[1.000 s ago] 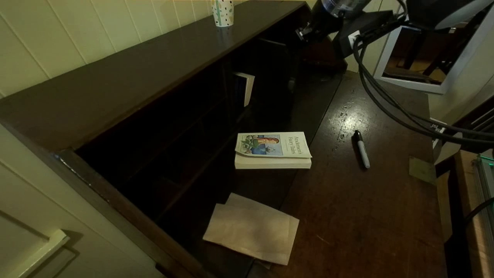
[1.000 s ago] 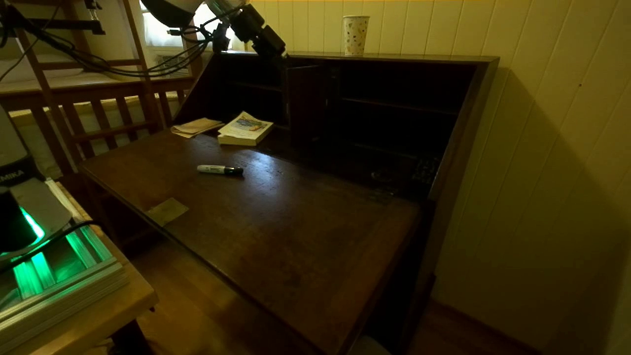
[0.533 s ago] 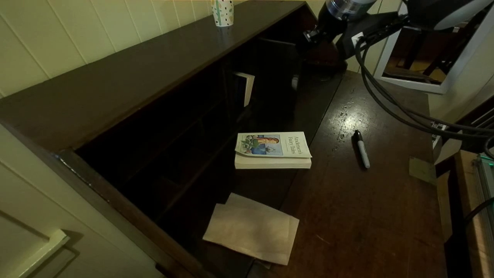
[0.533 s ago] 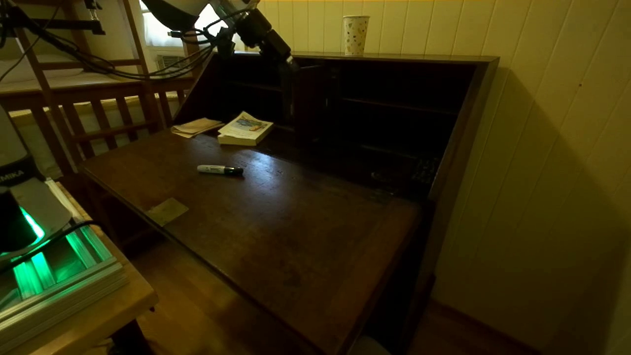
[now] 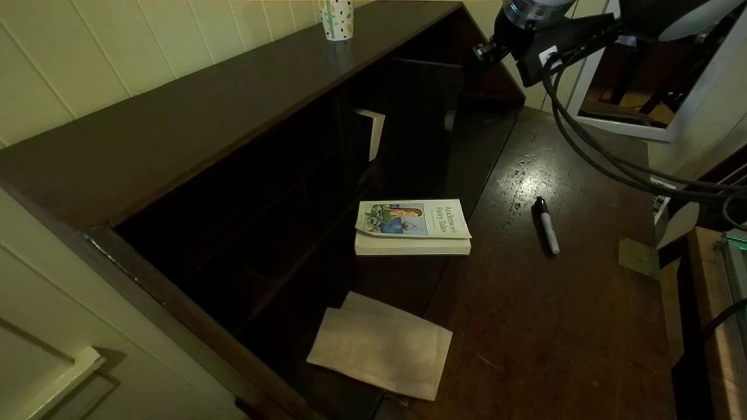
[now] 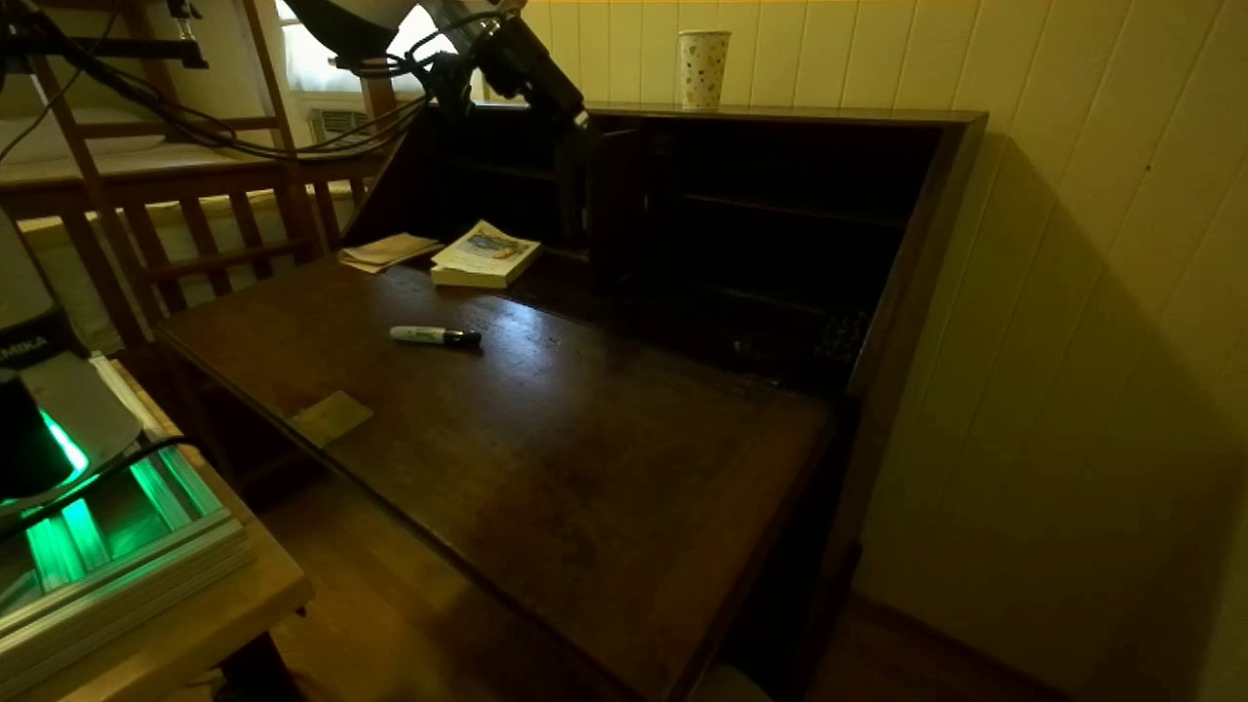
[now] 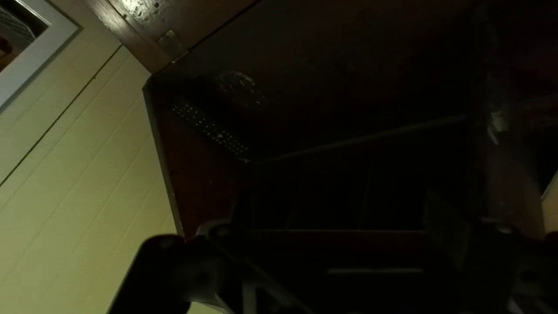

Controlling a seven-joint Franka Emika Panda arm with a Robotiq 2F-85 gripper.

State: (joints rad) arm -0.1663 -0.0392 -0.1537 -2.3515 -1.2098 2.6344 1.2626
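- Tool: jaws wide apart, near the dark cabinet door.
- Below the tool, on the table: paperback titled "Andersen's Fairy Tales".
- Well apart from it: robot base, "MIKA" legible.

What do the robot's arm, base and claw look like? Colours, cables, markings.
Arm: black and pale grey, with a silvery band, white sticker and looping black cables. Base: grey, lettering ending in "MIKA", green light. Claw: black with a silvery tip.
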